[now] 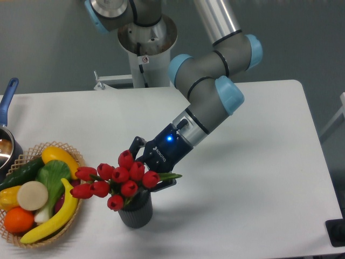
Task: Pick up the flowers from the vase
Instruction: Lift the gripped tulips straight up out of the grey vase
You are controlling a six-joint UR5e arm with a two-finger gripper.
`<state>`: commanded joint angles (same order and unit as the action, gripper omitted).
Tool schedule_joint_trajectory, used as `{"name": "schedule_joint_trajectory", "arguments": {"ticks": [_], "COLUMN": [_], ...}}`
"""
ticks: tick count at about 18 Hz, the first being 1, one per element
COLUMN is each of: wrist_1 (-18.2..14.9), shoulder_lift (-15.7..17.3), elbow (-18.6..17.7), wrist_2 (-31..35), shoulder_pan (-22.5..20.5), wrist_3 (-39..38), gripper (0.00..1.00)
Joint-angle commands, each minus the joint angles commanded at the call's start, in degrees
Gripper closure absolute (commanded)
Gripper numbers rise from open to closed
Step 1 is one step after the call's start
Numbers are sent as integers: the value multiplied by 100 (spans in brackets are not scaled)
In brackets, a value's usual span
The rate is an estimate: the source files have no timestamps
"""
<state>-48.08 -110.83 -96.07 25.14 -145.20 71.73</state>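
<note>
The jaws of the gripper sit behind the flowers, seemingly clamped on the bunch just below the red heads, though the buds hide the contact, so I cannot tell for sure. The stems are in the dark ribbed vase near the table's near edge. A weak hold could let the bunch slip back. A tight stem fit might drag the vase up or tip it left toward the wicker basket.
</note>
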Motion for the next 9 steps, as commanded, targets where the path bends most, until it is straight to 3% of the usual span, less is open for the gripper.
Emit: {"name": "schedule_joint_trajectory", "arguments": {"ticks": [9], "wrist_1": [0], "shoulder_lift": [229], "elbow": [413], "wrist_2": [-53], "shoulder_pan": [53], "wrist_3": [-870], "gripper": [53]}}
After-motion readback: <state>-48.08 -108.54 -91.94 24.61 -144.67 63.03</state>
